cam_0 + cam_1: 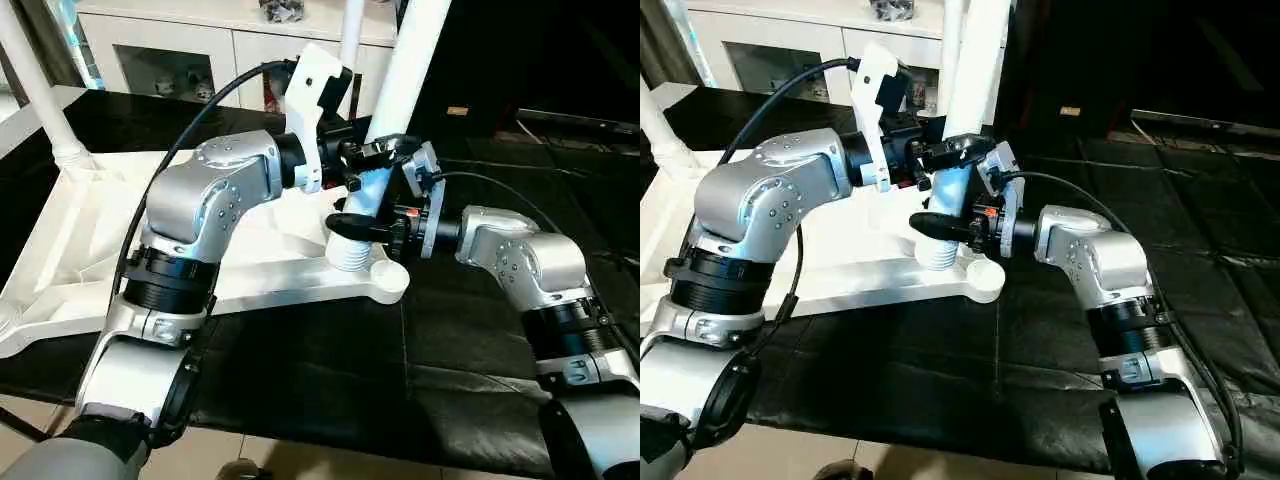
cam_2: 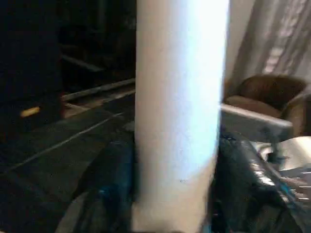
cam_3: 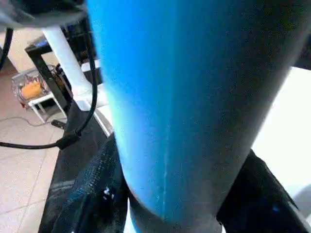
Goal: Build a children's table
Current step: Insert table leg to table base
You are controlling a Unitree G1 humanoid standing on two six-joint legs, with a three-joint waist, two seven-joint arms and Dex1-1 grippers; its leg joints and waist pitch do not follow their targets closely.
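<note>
A: So, where was the tabletop (image 1: 90, 240)?

B: It lay upside down, ribbed side up, on the black mat (image 1: 320, 370), filling the left half of the head frames. Its near corner socket (image 1: 392, 275) sat around the centre of the frame.

A: And the leg being worked on?

B: A white leg (image 1: 412, 70) rose from that corner up to the top edge, leaning slightly right. Its ribbed lower end (image 1: 350, 253) stood just left of the round socket cup, on the tabletop's corner; whether it was seated in anything, I could not tell.

A: What were the grippers doing?

B: Both were around that leg, the right one clamped, the left one opening. The left gripper (image 1: 372, 152) reached around it from the left, a little higher up; in its wrist view a dark finger (image 2: 104, 184) stood at each side of the white tube. The right gripper (image 1: 362, 227) grasped it lower, just above the ribbed end, one black finger (image 1: 355, 224) wrapped across the front.

A: Any other legs?

B: Another leg (image 1: 40, 95) already stood in the far corner at the upper left, and a third leg (image 1: 351, 30) showed at top centre. A white cabinet (image 1: 200, 45) ran along the top.
</note>
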